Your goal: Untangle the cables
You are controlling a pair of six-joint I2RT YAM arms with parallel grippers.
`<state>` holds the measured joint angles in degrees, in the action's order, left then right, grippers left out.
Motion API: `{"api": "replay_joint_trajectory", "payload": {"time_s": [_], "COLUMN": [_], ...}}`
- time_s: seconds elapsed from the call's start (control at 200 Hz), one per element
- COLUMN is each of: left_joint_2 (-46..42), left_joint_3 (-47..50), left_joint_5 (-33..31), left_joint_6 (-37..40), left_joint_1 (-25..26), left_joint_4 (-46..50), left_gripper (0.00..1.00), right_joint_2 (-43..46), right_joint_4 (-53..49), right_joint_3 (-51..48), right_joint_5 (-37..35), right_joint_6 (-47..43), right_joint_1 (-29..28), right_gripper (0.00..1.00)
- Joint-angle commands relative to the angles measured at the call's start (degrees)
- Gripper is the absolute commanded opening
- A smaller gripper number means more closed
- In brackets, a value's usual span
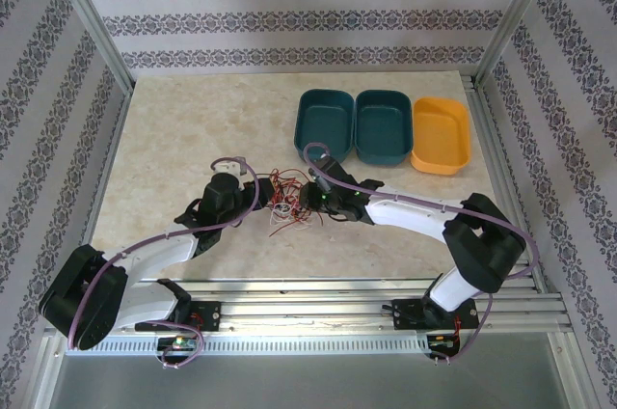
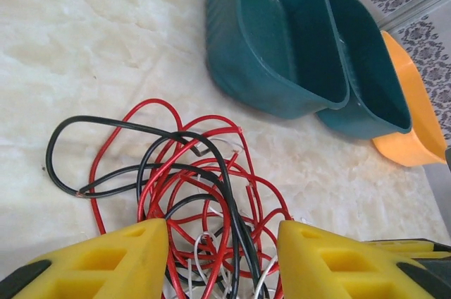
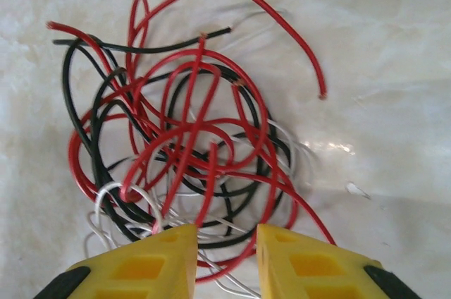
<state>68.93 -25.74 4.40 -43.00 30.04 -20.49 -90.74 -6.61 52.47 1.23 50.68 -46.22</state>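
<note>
So the cables (image 1: 284, 199) were one loose knot of red, black and white wire lying flat on the pale marbled surface (image 1: 193, 139), right between my left fingers (image 1: 255, 201) and my right fingers (image 1: 307, 199), which faced each other across the pile. From my left wrist, the left fingers (image 2: 222, 232) stood fairly wide apart, with the near edge of the cables (image 2: 204, 193) running into the gap between them. I wasn't clamped on anything that I could see. A black loop and a red loop spilled out ahead and off to the left of those tips. From my right wrist, the right fingers (image 3: 225, 232) had a much narrower gap, but they were not pressed together. A few red and white strands of the cables (image 3: 190, 144) passed between the tips, and the bulk of the tangle sat just ahead of them, with one long red end curling off ahead and to the right. Past my left fingers, ahead and to the right, two teal bins (image 2: 268, 38) sat side by side with an orange bin (image 2: 412, 116) just beyond them, all well apart from the wires.
</note>
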Motion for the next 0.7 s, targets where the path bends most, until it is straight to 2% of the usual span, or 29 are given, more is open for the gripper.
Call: {"api": "replay_joint_trajectory", "payload": {"time_s": [0.0, 0.275, 0.49, 0.56, 0.67, 0.695], "left_joint_2": [-0.02, 3.04, 4.86, 5.6, 7.14, 7.47], "left_joint_3": [-1.77, -2.48, -2.82, -3.07, -3.99, -4.26], "left_joint_5": [-0.61, 0.24, 0.31, 0.22, 0.22, 0.25], "left_joint_6": [3.98, 3.47, 3.54, 3.46, 3.37, 3.35], "left_joint_1": [0.69, 0.66, 0.64, 0.68, 0.7, 0.67], "left_joint_4": [3.78, 2.0, 1.33, 1.29, 2.35, 2.51], "left_gripper": [0.45, 0.45, 0.57, 0.6, 0.63, 0.65], "right_joint_2": [-1.87, -4.69, -5.63, -5.63, -4.75, -4.32], "right_joint_4": [1.48, 3.83, 4.7, 5.04, 4.43, 4.13], "right_joint_3": [1.71, 2.41, 2.64, 2.24, 1.96, 1.93], "right_joint_5": [1.65, 3.43, 3.58, 3.6, 3.21, 3.0], "right_joint_6": [-0.4, -0.31, -0.5, -0.73, -2.01, -2.39], "right_joint_1": [0.5, 0.57, 0.66, 0.77, 0.92, 0.95], "right_gripper": [0.26, 0.24, 0.2, 0.15, 0.01, 0.0]}}
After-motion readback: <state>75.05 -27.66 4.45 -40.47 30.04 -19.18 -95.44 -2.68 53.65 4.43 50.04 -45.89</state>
